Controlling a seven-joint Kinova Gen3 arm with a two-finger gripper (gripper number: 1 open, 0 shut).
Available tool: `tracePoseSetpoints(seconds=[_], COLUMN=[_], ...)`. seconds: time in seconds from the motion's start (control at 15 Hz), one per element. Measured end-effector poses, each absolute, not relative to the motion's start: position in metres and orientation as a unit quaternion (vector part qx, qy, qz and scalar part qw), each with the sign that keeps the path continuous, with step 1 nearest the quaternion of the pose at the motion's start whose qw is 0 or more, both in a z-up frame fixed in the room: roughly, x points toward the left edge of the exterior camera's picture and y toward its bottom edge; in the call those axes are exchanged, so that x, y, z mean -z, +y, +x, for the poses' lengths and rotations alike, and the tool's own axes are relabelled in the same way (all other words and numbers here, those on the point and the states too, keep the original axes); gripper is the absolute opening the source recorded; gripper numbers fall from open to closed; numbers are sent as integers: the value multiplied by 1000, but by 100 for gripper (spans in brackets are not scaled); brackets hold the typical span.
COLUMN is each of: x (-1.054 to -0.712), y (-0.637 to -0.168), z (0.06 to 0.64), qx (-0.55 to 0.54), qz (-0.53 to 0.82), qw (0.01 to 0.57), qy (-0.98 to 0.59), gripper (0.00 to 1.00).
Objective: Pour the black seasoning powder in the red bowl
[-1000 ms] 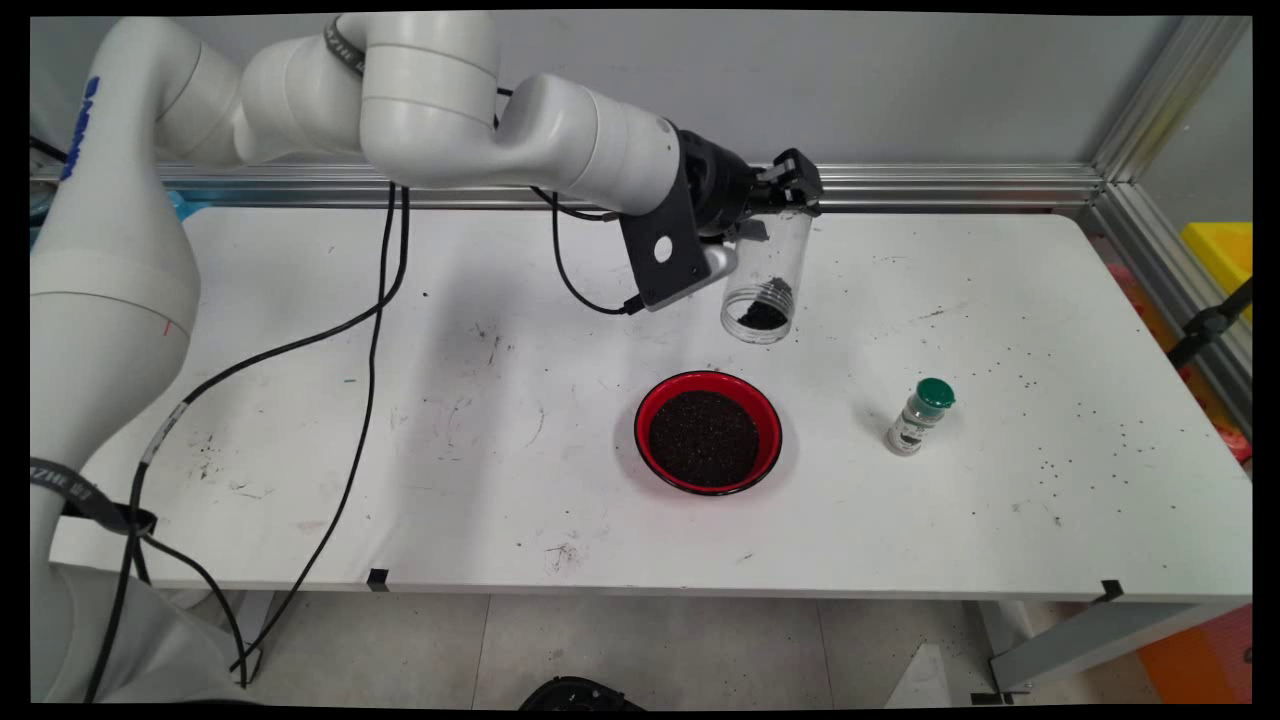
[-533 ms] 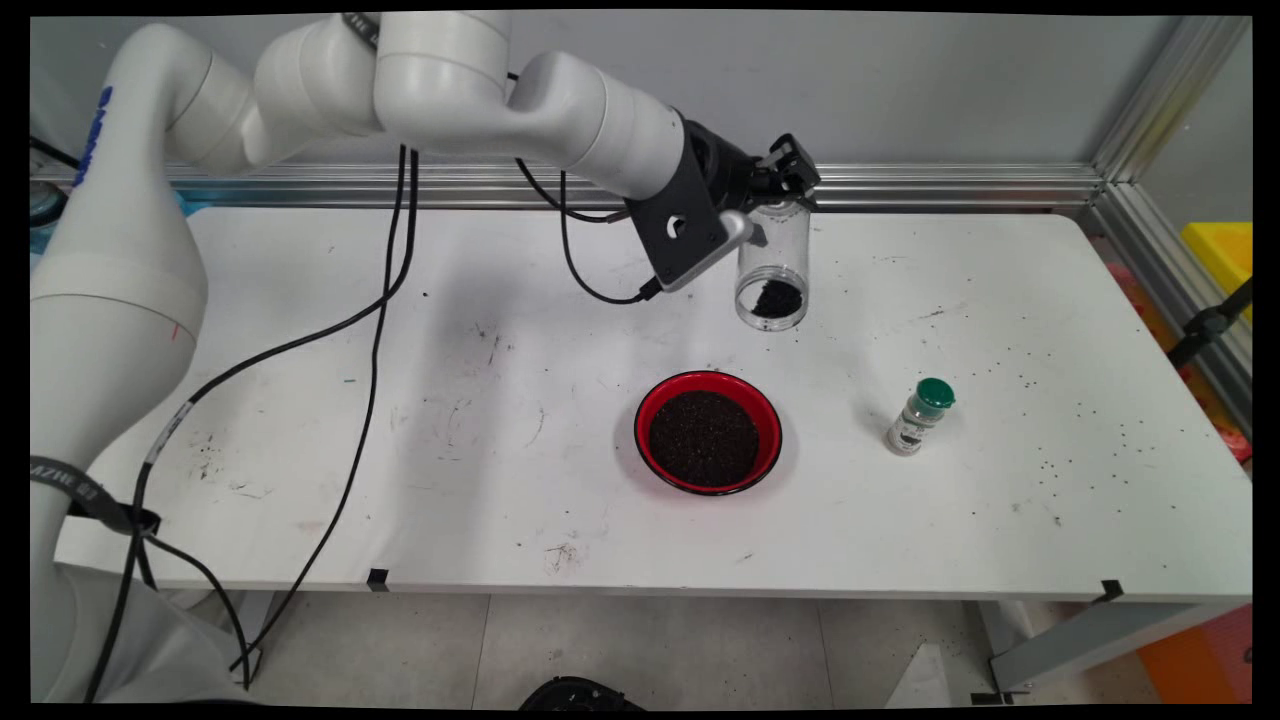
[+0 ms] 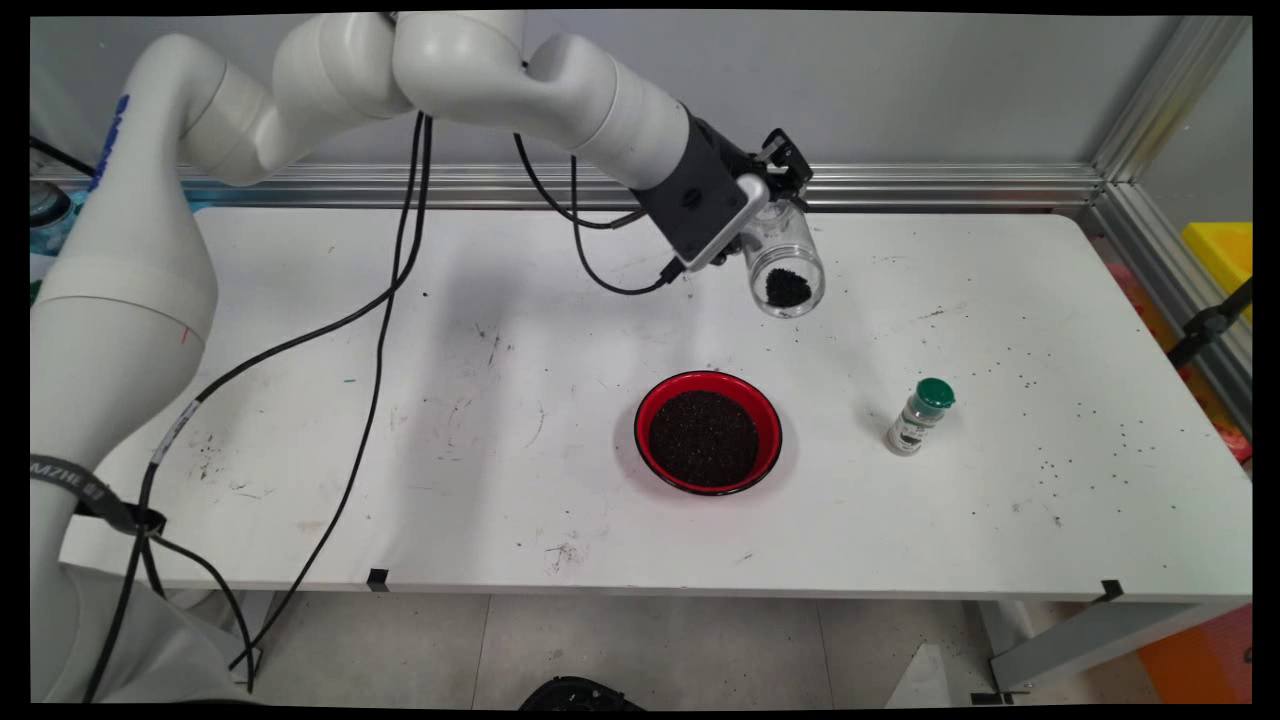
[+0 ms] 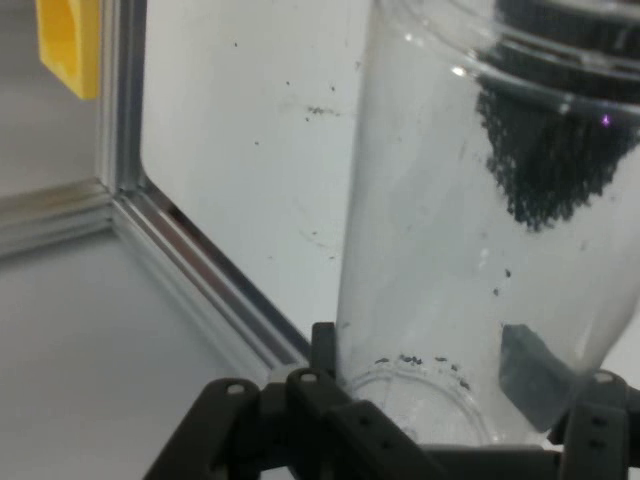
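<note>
Jar [image 3: 785,262]: clear plastic, tilted mouth-down, a small clump of black grains near the rim; held in the air above the counter [image 3: 520,330], beyond the bowl [image 3: 708,433].
Jaws [image 3: 779,192]: clamped on the jar's closed end.
Handling: best kept firmly gripped; loose grains spill easily at this tilt.
Bowl: red, filled with black grains.
Shaker [image 3: 919,416]: green-capped, right of bowl.

White jointed arm [image 3: 560,90], dangling black cables [image 3: 390,270]

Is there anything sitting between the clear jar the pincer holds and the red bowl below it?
Nothing visible: only bare table lies between the jar in the pincer and the bowl. The green-capped shaker stands off to the bowl's right.
</note>
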State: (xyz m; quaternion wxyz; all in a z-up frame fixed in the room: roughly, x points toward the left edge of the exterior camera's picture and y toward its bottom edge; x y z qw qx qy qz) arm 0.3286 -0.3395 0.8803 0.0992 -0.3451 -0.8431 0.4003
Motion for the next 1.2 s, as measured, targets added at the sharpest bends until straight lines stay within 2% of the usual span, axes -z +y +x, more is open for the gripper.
tracePoseSetpoints(seconds=[1.2], x=[-859], y=[-389], z=[305], qx=[-274], qz=[-65], qw=[255], qy=[-925], gripper=[0])
